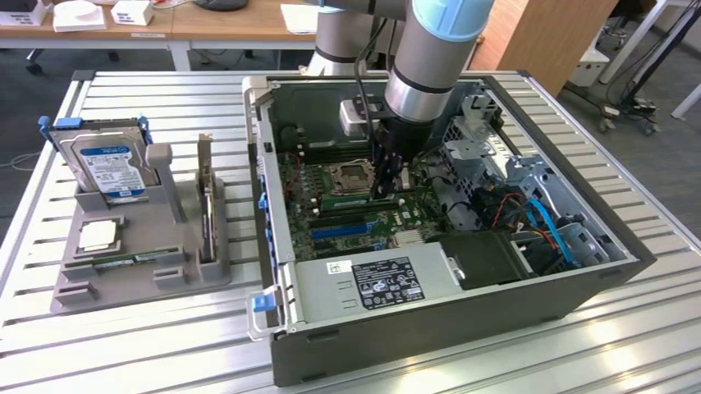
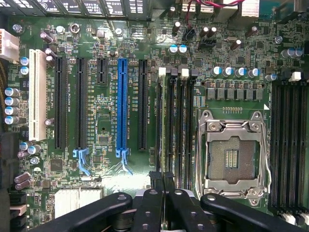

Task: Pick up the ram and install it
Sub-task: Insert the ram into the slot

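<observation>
A slatted metal table (image 1: 143, 90) is carrying two things. An open computer case (image 1: 438, 328) is sitting toward the exterior view's right, and a grey rack (image 1: 143, 283) is resting just beside it, toward the exterior view's left.

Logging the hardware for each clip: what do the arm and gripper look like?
The arm is a silver-grey tube with a pale blue joint cap and black ring; a black cable runs beside it. The gripper is black, with jointed links and round pivots.
</observation>
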`<state>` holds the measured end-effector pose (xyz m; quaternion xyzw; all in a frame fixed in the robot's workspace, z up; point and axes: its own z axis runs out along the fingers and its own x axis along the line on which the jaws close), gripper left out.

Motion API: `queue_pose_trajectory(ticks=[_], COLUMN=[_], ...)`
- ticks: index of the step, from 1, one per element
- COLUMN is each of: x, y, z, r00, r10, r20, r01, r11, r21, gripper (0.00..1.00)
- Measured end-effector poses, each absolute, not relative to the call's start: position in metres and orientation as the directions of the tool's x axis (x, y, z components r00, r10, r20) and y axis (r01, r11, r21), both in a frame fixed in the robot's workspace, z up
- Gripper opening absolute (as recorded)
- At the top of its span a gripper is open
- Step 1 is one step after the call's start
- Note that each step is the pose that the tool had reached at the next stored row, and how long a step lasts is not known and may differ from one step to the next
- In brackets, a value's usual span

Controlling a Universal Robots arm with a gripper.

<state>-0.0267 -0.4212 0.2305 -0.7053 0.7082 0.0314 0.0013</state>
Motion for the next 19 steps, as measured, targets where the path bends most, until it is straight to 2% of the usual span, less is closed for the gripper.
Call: queue_pose_trajectory(ticks=[19], x=[-0.0267], y=[-0.4213], z=[0.2278], r00=[-0.005], r10=[-0.999], r20=[-0.046], r01=[-0.999], r11=[0.003], r21=[0.043], gripper=[0.11])
